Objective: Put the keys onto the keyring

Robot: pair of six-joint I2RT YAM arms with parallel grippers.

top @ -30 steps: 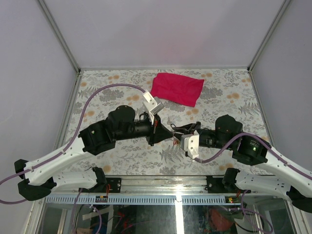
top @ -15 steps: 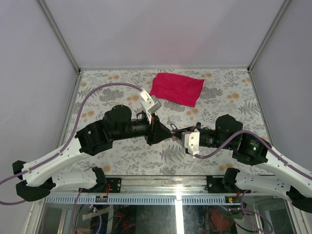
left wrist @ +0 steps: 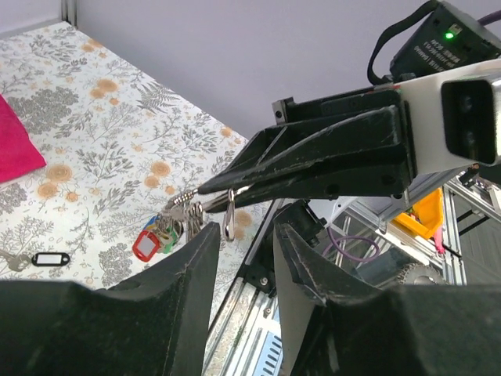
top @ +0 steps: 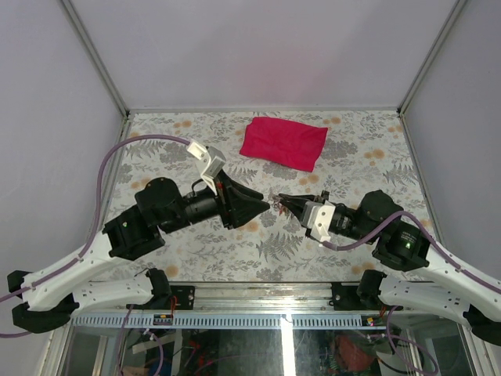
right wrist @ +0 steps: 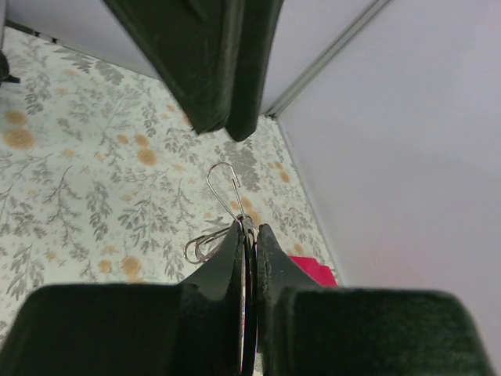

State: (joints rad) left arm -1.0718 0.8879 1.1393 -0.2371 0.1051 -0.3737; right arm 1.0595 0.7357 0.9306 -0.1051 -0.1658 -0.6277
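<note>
My right gripper (top: 283, 202) is shut on the keyring (right wrist: 192, 252), a thin silver wire ring with a wire clip (right wrist: 210, 186) sticking out past the fingertips (right wrist: 249, 229). In the left wrist view, a bunch of small silver keys (left wrist: 178, 213) with red (left wrist: 146, 244) and green tags hangs from it above the table. My left gripper (top: 264, 207) faces it tip to tip, just short of the ring. Its fingers (left wrist: 246, 235) are apart and empty. One loose key with a black tag (left wrist: 51, 258) lies on the table.
A red cloth (top: 283, 142) lies at the back middle of the flowered table (top: 156, 149). Grey walls enclose the table on three sides. The metal frame rail (top: 258, 291) runs along the near edge below the grippers.
The left arm has drawn back to the left and turned its wrist. The right arm has risen slightly. The two grippers, close together before, now stand slightly apart.
</note>
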